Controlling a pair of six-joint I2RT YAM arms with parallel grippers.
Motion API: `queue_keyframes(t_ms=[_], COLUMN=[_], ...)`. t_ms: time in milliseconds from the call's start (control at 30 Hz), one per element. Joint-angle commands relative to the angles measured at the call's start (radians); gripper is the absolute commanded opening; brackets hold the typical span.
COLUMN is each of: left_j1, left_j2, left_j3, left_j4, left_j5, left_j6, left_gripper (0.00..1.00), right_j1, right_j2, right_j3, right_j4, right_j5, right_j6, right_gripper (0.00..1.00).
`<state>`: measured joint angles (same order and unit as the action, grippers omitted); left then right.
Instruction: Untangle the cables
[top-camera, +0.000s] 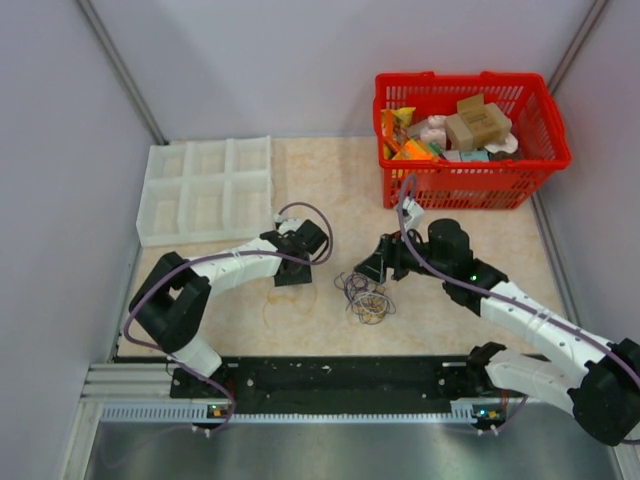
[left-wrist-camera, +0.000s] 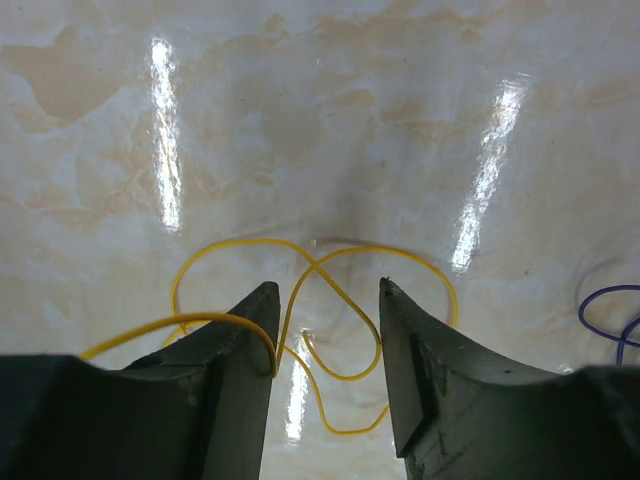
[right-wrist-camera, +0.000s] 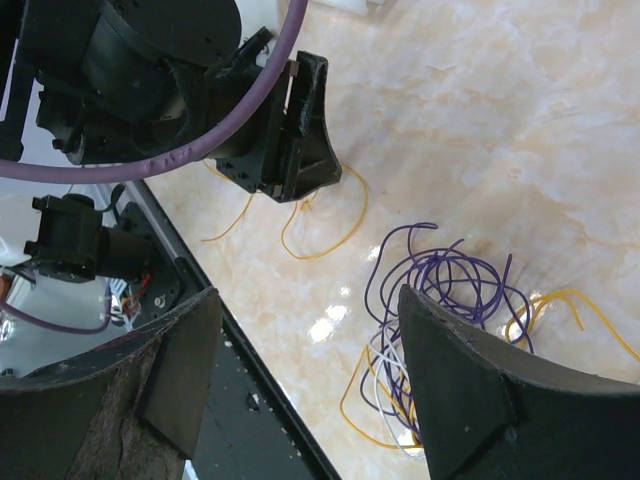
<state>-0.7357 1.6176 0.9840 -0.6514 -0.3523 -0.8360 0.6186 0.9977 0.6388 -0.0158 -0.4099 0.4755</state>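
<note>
Cables (top-camera: 367, 297) lie as a loose tangle of purple, white and yellow strands on the marbled table (top-camera: 330, 180), between the two arms. The right gripper (right-wrist-camera: 310, 300) hangs over that tangle, jaws wide apart, holding nothing. One yellow strand (left-wrist-camera: 255, 240) lies apart to the left. The left gripper (left-wrist-camera: 325, 290) stands astride its loops with a clear gap between the jaws, and the strand runs across one finger, unpinched. Print on the packets in the red basket (top-camera: 465, 185) is too small to read.
</note>
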Motion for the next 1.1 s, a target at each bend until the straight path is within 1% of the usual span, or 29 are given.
queue_keyframes(t_ms=[0, 33, 100, 167, 333, 433, 600, 633, 700, 800, 900, 1000, 1067], left_j1=[-0.005, -0.005, -0.004, -0.001, 0.028, 0.048, 0.130, 0.153, 0.220, 0.312, 0.360, 0.410, 0.439], left_j2=[-0.010, -0.015, -0.034, -0.061, -0.139, -0.220, -0.444, -0.476, -0.530, -0.533, -0.475, -0.421, -0.384], left_j3=[0.005, 0.001, -0.008, -0.016, -0.039, -0.031, 0.063, 0.086, 0.152, 0.304, 0.468, 0.594, 0.657], left_j4=[0.045, 0.042, 0.044, 0.042, 0.072, 0.070, 0.097, 0.116, 0.139, 0.133, 0.098, 0.088, 0.085], left_j5=[-0.027, -0.034, -0.051, -0.071, -0.060, -0.047, 0.064, 0.061, 0.114, 0.144, 0.105, 0.116, 0.089], left_j6=[0.015, 0.018, 0.029, 0.037, 0.081, 0.112, 0.250, 0.286, 0.354, 0.451, 0.535, 0.604, 0.650], left_gripper=[0.46, 0.42, 0.26, 0.00, 0.00, 0.00, 0.00, 0.00, 0.00, 0.00, 0.00, 0.00, 0.00], right_j1=[-0.002, -0.002, -0.002, -0.002, -0.002, -0.002, -0.002, -0.002, -0.002, -0.002, 0.000, -0.002, -0.002], right_j2=[-0.010, -0.010, -0.010, -0.010, -0.021, -0.028, -0.041, -0.042, -0.041, -0.037, -0.041, -0.047, -0.057], right_j3=[0.001, 0.001, 0.002, 0.004, 0.027, 0.042, 0.048, 0.050, 0.053, 0.061, 0.067, 0.071, 0.071], right_j4=[0.042, 0.040, 0.040, 0.042, 0.017, -0.022, -0.033, -0.032, -0.032, -0.032, -0.033, -0.045, -0.055], right_j5=[-0.001, -0.001, -0.001, -0.003, 0.017, 0.022, 0.026, 0.028, 0.023, 0.016, 0.008, 0.013, 0.017], right_j6=[0.008, 0.005, 0.006, 0.006, -0.021, -0.034, -0.037, -0.037, -0.035, -0.034, -0.032, -0.031, -0.032], right_gripper=[0.71, 0.71, 0.71, 0.71, 0.71, 0.71, 0.71, 0.71, 0.71, 0.71, 0.71, 0.71, 0.71])
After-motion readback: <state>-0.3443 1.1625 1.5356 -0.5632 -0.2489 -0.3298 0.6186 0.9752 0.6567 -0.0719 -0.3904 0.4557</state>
